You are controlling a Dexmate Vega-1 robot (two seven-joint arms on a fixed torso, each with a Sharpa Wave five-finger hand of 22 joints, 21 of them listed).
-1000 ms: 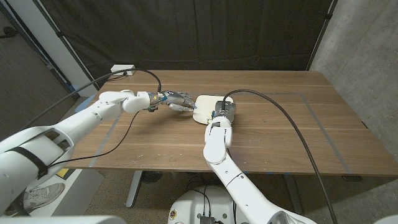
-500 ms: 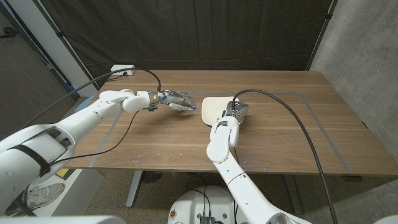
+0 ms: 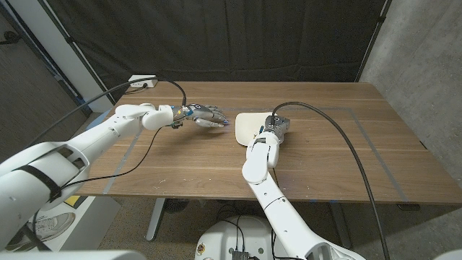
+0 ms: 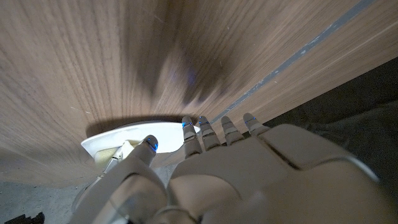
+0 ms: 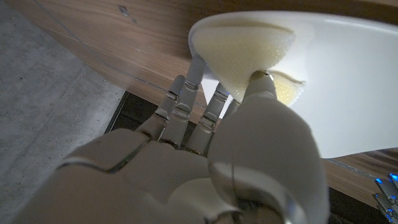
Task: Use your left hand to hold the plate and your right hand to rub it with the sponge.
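The white plate (image 3: 247, 123) lies on the wooden table near its middle. My right hand (image 3: 273, 131) is over the plate's right part. In the right wrist view it pinches a pale yellow sponge (image 5: 242, 50) between thumb and fingers and presses it on the plate (image 5: 354, 87). My left hand (image 3: 204, 115) reaches in from the left with its fingers stretched out toward the plate's left edge. The head view shows a small gap between them. In the left wrist view the plate (image 4: 124, 134) sits just beyond the fingertips (image 4: 188, 126), with nothing gripped.
A white power box (image 3: 142, 81) sits at the table's back left, and a black cable runs past it to my left wrist. Another black cable (image 3: 339, 137) arcs over the table from my right wrist. Grey tape lines (image 3: 375, 148) mark the tabletop.
My right hand has moved right with the sponge, and the plate has slid right with it, away from my left fingertips. The left arm has stayed put.
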